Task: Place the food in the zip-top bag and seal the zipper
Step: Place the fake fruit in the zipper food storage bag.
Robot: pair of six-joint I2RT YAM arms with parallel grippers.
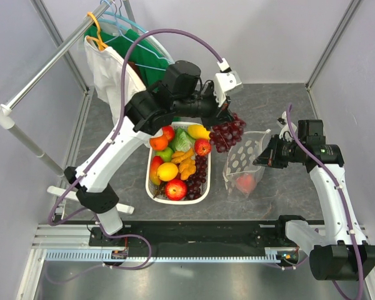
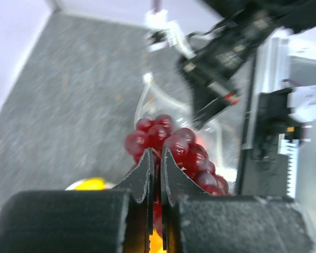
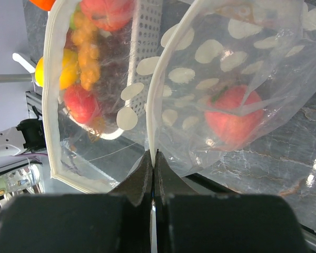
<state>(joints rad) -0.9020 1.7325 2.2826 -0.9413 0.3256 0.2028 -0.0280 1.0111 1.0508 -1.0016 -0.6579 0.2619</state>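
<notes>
My left gripper point(image 1: 228, 117) is shut on a bunch of dark red grapes point(image 1: 227, 134) and holds it in the air just left of the zip-top bag's mouth. In the left wrist view the grapes point(image 2: 171, 145) hang beyond the shut jaws point(image 2: 156, 155). The dotted clear zip-top bag point(image 1: 242, 164) stands on the table with a red apple point(image 1: 245, 182) inside. My right gripper point(image 1: 267, 156) is shut on the zipper strip point(image 3: 151, 105) at the mouth edge and holds it up. The rest of the food point(image 1: 175, 159) lies in the white basket point(image 1: 175, 202).
A clothes rail point(image 1: 44, 75) with hangers and white and green garments point(image 1: 112, 69) stands at the back left. The black base rail point(image 1: 194, 234) runs along the near edge. Grey walls close in both sides.
</notes>
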